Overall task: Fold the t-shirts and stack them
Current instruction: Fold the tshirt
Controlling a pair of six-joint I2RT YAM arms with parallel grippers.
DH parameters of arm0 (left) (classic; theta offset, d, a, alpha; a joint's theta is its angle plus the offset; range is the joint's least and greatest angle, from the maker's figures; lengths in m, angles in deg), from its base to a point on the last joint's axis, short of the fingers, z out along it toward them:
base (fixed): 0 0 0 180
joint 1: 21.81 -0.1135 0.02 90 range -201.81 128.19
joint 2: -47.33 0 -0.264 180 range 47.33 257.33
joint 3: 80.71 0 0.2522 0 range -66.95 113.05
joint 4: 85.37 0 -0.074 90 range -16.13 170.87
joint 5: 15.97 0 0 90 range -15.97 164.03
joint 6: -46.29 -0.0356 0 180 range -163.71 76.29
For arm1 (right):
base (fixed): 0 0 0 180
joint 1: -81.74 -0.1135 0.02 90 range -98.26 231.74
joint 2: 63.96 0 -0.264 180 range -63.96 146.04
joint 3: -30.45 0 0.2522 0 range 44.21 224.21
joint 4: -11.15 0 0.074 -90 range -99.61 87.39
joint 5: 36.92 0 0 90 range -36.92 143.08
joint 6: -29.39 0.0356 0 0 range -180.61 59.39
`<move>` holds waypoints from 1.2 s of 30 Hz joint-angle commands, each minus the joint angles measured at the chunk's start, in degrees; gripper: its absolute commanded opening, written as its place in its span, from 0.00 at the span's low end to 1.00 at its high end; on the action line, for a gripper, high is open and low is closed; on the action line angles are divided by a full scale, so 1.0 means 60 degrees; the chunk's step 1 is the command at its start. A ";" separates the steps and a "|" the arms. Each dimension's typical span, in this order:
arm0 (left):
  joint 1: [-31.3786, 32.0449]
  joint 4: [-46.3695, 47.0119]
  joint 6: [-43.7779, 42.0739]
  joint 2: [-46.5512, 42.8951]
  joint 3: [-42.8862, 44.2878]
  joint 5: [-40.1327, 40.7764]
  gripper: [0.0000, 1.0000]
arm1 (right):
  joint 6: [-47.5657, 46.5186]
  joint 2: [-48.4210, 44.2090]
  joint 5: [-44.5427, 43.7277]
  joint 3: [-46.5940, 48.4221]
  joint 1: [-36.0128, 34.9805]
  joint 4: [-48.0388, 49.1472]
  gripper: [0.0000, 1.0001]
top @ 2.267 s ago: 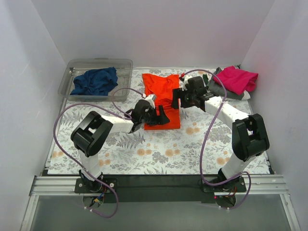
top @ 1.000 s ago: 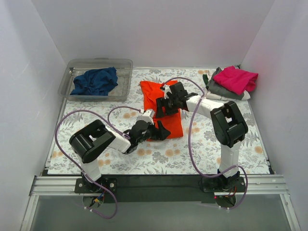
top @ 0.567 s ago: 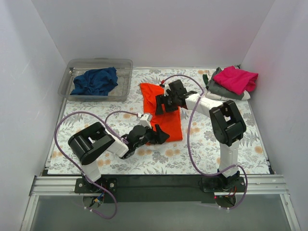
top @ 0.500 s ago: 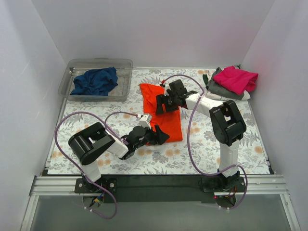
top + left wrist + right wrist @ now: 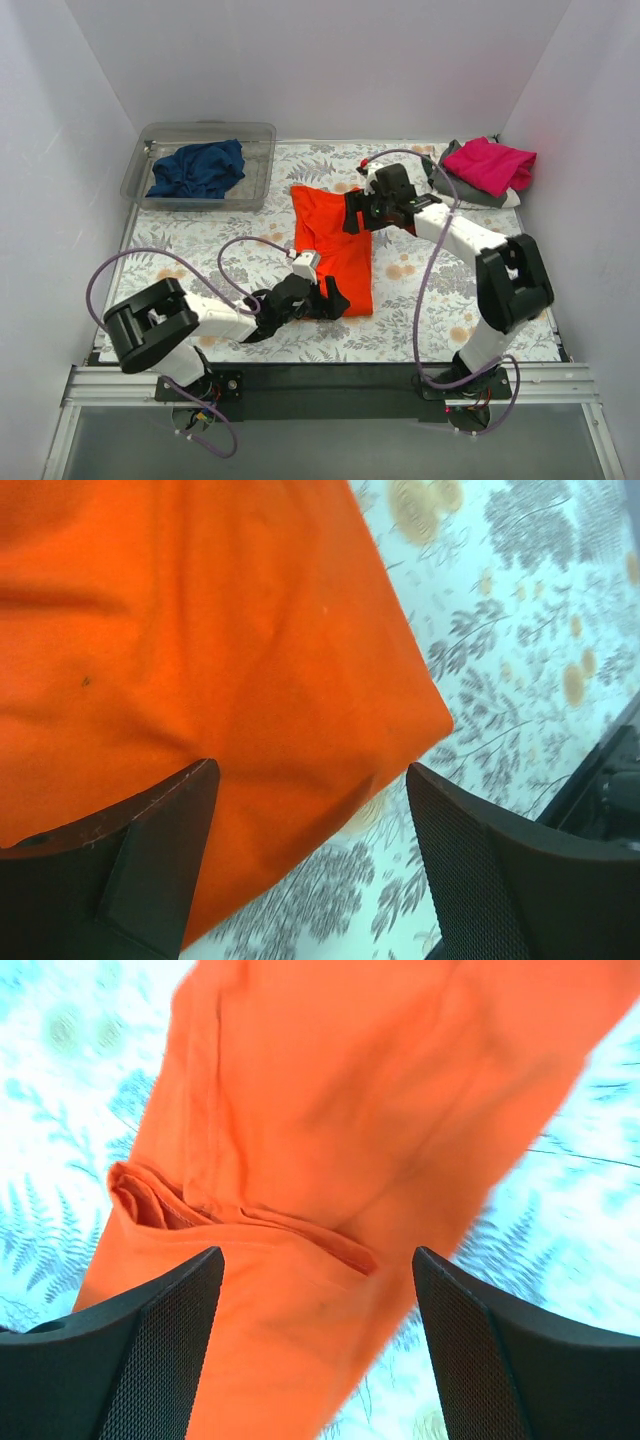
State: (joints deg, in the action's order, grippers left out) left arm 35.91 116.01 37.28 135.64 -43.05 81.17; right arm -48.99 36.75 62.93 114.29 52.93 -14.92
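Observation:
The orange-red t-shirt (image 5: 330, 245) lies flat as a long folded strip in the middle of the floral mat. My left gripper (image 5: 325, 298) is open over its near corner (image 5: 400, 710), with cloth and mat between the jaws (image 5: 310, 775). My right gripper (image 5: 358, 213) is open over the shirt's far right part, above a folded sleeve seam (image 5: 250, 1215), and holds nothing (image 5: 318, 1255). The navy t-shirt (image 5: 198, 168) is crumpled in the clear tub. The magenta t-shirt (image 5: 490, 165) lies folded on the grey t-shirt (image 5: 455, 187) at the far right.
The clear plastic tub (image 5: 150, 140) stands at the far left corner. White walls close in the left, back and right sides. The black rail (image 5: 320, 385) with both arm bases runs along the near edge. Purple cables loop from each arm over the mat.
The orange-red shirt has been drawn toward the near edge and now lies longer and flatter. My left gripper moved nearer with it. My right gripper stayed near the shirt's far right edge.

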 commanded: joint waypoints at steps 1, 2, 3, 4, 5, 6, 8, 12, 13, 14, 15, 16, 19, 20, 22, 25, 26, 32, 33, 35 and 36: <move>0.0122 -0.3640 -0.0329 -0.1237 0.0103 0.1021 0.71 | -0.0120 -0.1808 -0.0615 -0.0734 0.0072 0.0192 0.70; 0.0137 -0.3832 -0.0373 -0.1518 0.0147 0.1124 0.71 | -0.0105 -0.2075 -0.0659 -0.0999 0.0072 0.0207 0.70; 0.0137 -0.3994 -0.0373 -0.1767 0.0220 0.1256 0.72 | -0.0062 -0.2338 -0.0674 -0.1234 0.0072 0.0193 0.70; 0.0151 -0.4344 -0.0344 -0.2263 0.0235 0.1503 0.71 | 0.0026 -0.2819 -0.0703 -0.1468 0.0072 0.0192 0.70; 0.0166 -0.4507 -0.0228 -0.2543 0.0221 0.1622 0.72 | 0.0099 -0.3042 -0.0718 -0.2007 0.0072 0.0192 0.70; 0.0181 -0.4653 -0.0154 -0.2778 0.0177 0.1783 0.72 | 0.0158 -0.3276 -0.0689 -0.2274 0.0072 0.0192 0.70; 0.0210 -0.5181 0.0137 -0.3510 0.0089 0.2222 0.72 | 0.0436 -0.3906 -0.0441 -0.3048 0.0072 0.0207 0.70; 0.0240 -0.5679 0.0533 -0.4551 -0.0233 0.2662 0.73 | 0.0963 -0.4844 -0.0176 -0.4279 -0.0264 0.0339 0.70; 0.0225 -0.6101 0.0665 -0.4727 -0.0277 0.2794 0.73 | 0.1167 -0.5107 -0.0191 -0.4457 -0.0338 0.0353 0.70; 0.0225 -0.6293 0.0826 -0.4743 -0.0277 0.2984 0.74 | 0.1271 -0.5225 -0.0176 -0.4662 -0.0426 0.0397 0.70; 0.0239 -0.6498 0.1132 -0.4714 -0.0263 0.3072 0.74 | 0.1359 -0.5343 -0.0147 -0.4969 -0.0557 0.0412 0.70; 0.0211 -0.6877 0.1295 -0.4598 -0.0234 0.3131 0.74 | 0.1577 -0.5532 -0.0103 -0.5146 -0.0616 0.0485 0.70; 0.0210 -0.7129 0.1763 -0.4378 -0.0335 0.3103 0.73 | 0.1988 -0.5797 0.0130 -0.5761 -0.0836 0.0820 0.70; 0.0210 -0.7145 0.1881 -0.4392 -0.0452 0.3103 0.73 | 0.2091 -0.5827 0.0175 -0.5879 -0.0909 0.0895 0.70; 0.0210 -0.7334 0.2202 -0.4435 -0.0512 0.3248 0.73 | 0.2369 -0.5813 0.0103 -0.6142 -0.1231 0.1041 0.70; 0.0210 -0.7540 0.2409 -0.4610 -0.0555 0.3367 0.73 | 0.2735 -0.5667 -0.0015 -0.6377 -0.1598 0.1319 0.70; 0.0225 -0.7540 0.2511 -0.4669 -0.0585 0.3337 0.71 | 0.2824 -0.5637 -0.0073 -0.6421 -0.1671 0.1393 0.70; 0.0210 -0.7482 0.2615 -0.4831 -0.0863 0.3015 0.66 | 0.3132 -0.5607 -0.0367 -0.6671 -0.1950 0.1496 0.70; 0.0210 -0.7482 0.2586 -0.4860 -0.0878 0.3000 0.64 | 0.3219 -0.5651 -0.0381 -0.6700 -0.2022 0.1511 0.70; 0.0225 -0.7365 0.2513 -0.4904 -0.0907 0.2913 0.62 | 0.3337 -0.5666 -0.0469 -0.6759 -0.2096 0.1511 0.70; 0.0210 -0.7321 0.2498 -0.4890 -0.0922 0.2898 0.60 | 0.3410 -0.5681 -0.0498 -0.6831 -0.2169 0.1511 0.70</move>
State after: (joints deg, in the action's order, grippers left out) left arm 36.98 72.53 51.70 107.08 -47.79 98.61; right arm -30.72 3.27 61.26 74.12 40.99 -8.06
